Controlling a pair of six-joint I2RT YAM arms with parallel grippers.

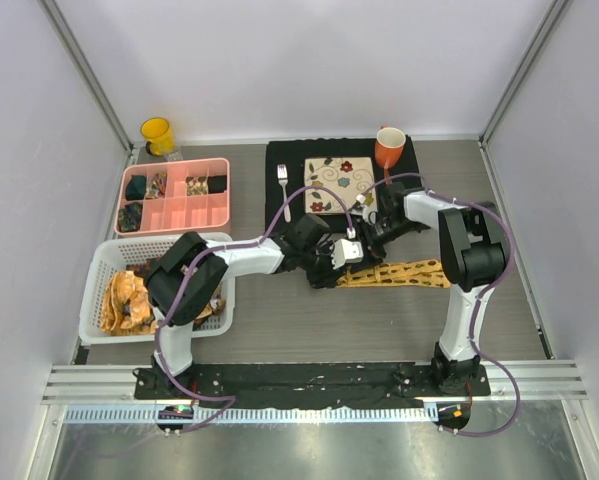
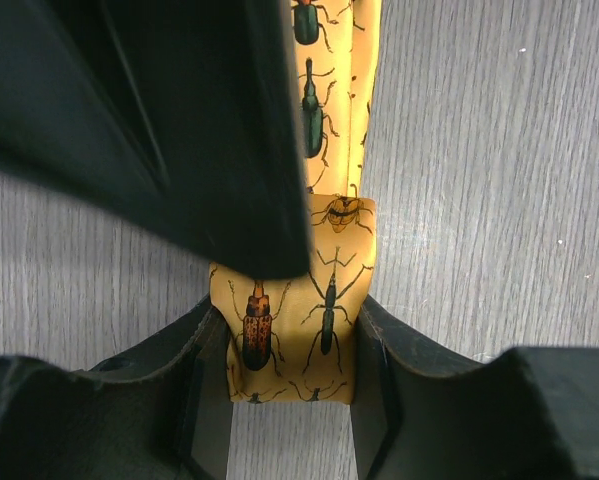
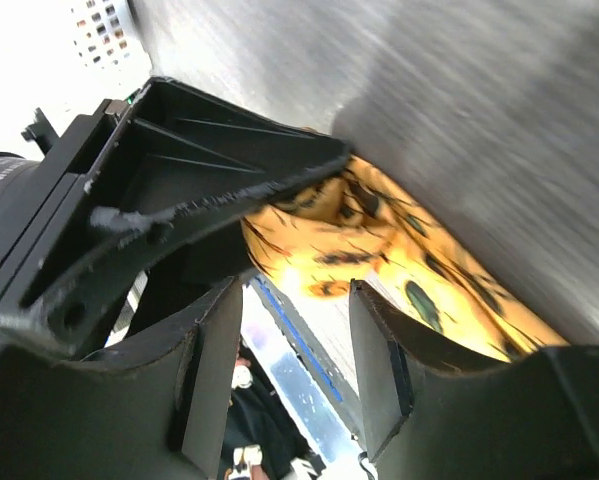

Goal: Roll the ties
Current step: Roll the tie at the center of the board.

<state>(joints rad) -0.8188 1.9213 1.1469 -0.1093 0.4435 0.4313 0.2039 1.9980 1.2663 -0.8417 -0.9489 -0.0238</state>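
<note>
yellow beetle-print tie lies on the bench right of centre in the top view, its folded end pinched in the left jaws. right jaws stand apart, empty, beside it. rolling looks barely under way; the next turn needs the coil kept tight.

The tie between the left gripper's black fingers is mustard yellow with a beetle print: teal-green bugs, one rusty orange striped one, one skinny black one, all with thin dark legs. Same yellow bug print just past the right gripper, which is black too. The table under both is grey woodgrain. Left of the left gripper there's a pink tray and a white basket.
</note>
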